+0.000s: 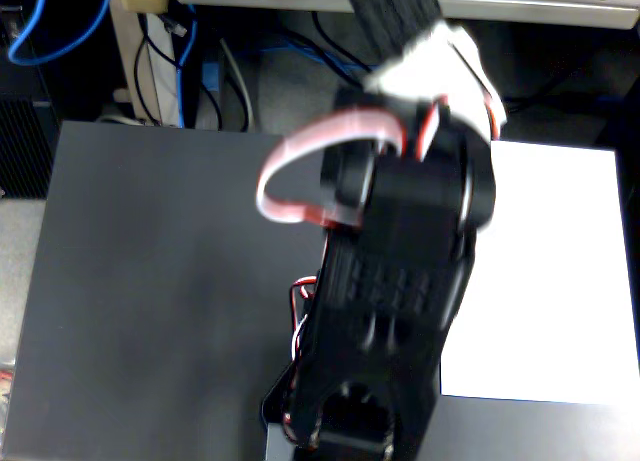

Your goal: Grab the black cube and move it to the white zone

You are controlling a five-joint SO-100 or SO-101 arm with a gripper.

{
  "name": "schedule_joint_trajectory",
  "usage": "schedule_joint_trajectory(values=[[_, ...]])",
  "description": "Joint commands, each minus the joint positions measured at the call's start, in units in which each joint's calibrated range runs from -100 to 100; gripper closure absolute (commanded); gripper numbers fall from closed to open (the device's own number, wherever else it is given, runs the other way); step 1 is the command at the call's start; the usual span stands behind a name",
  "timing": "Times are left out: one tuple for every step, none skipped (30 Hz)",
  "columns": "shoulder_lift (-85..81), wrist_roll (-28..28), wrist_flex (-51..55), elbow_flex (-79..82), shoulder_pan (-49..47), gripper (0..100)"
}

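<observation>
Seen in the fixed view: glossy black plastic robot arm (pixel 400 281), blurred, reaching toward the far edge over the dark grey table (pixel 150 281). Large flat white paper zone (pixel 560 281) at right. Jaws' state impossible to tell. Black cube not visible.

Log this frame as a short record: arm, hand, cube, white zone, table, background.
arm: black arm blurred, spanning the frame's middle from top to bottom edge, with a red-white cable loop
hand: at the top edge, blurred; open or shut cannot be told
black cube: not visible; possibly hidden under the arm
white zone: white sheet flat at right, partly covered by the arm
table: dark grey top
background: blue and black cables behind the table
</observation>
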Motion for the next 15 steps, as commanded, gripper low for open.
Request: schedule_joint_trajectory(values=[[-1.65, 4.15, 3.76, -4.58, 4.49, 99], [0.87, 5.56, 3.76, -5.30, 8.39, 99], [3.39, 8.07, 3.76, -5.39, 14.65, 99], [6.25, 11.85, 3.68, -5.48, 22.30, 99], [7.76, 15.67, 3.68, -5.48, 29.07, 99], [8.77, 18.39, 3.68, -5.48, 33.41, 99], [8.77, 20.54, 3.68, -5.57, 37.16, 99], [9.61, 22.64, 3.59, -5.48, 39.81, 99], [9.69, 24.68, 3.59, -4.94, 41.50, 99], [9.78, 26.46, 3.59, -4.58, 42.09, 99], [9.86, 26.88, 3.59, -4.48, 41.65, 99], [11.54, 26.88, 3.42, -4.48, 41.58, 99], [16.16, 26.88, 1.28, -4.39, 41.65, 99], [23.64, 26.88, -2.50, -3.31, 42.09, 99], [31.95, 26.88, -7.04, -2.04, 42.17, 99]])
